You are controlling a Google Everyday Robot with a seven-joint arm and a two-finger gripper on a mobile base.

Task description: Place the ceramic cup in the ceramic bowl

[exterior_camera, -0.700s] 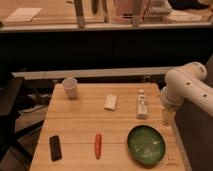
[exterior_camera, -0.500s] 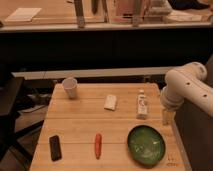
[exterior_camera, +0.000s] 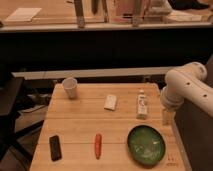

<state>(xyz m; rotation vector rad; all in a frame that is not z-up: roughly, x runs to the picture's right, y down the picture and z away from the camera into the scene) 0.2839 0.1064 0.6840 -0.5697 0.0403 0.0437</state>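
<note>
A wooden tabletop (exterior_camera: 80, 125) stands in front of a dark counter. By the look of it, no part of the task is done. The cup (exterior_camera: 70, 87) stands upright at the back left corner, well apart from the bowl (exterior_camera: 146, 145), which sits empty at the front right. The gripper (exterior_camera: 168, 116) hangs at the right edge near the bottle (exterior_camera: 142, 105), jaws apart and holding nothing. Reaching, grasping, carrying and placing are all left to do.
</note>
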